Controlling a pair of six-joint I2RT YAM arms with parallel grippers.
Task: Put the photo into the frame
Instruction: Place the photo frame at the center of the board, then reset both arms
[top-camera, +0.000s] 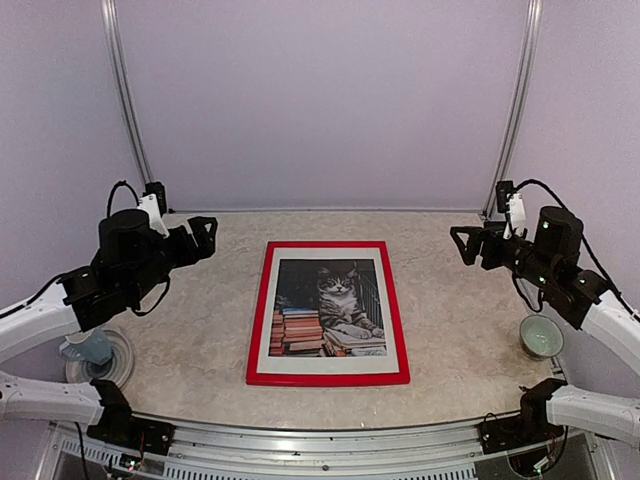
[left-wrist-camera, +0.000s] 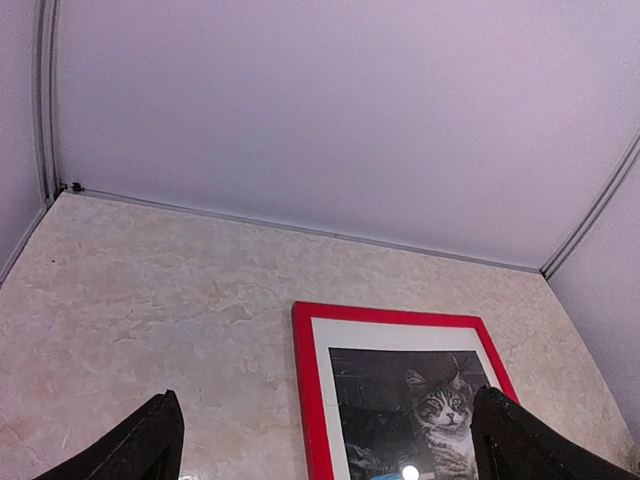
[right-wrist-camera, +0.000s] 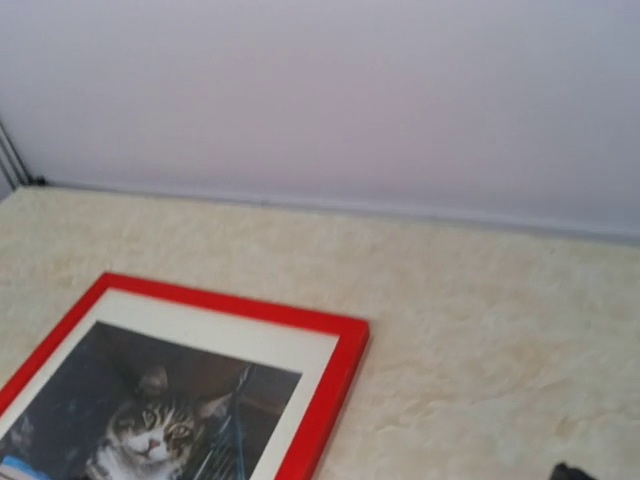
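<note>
Left pincer (top-camera: 207, 238): raised on the left side, pointing inward, jaws spread wide, holding nothing. Right pincer (top-camera: 461, 246): mirrored on the right, jaws wide, holding nothing. Both arms bent.

Cat photo (top-camera: 328, 305) lies flat inside red frame (top-camera: 256, 322), mid-table
</note>
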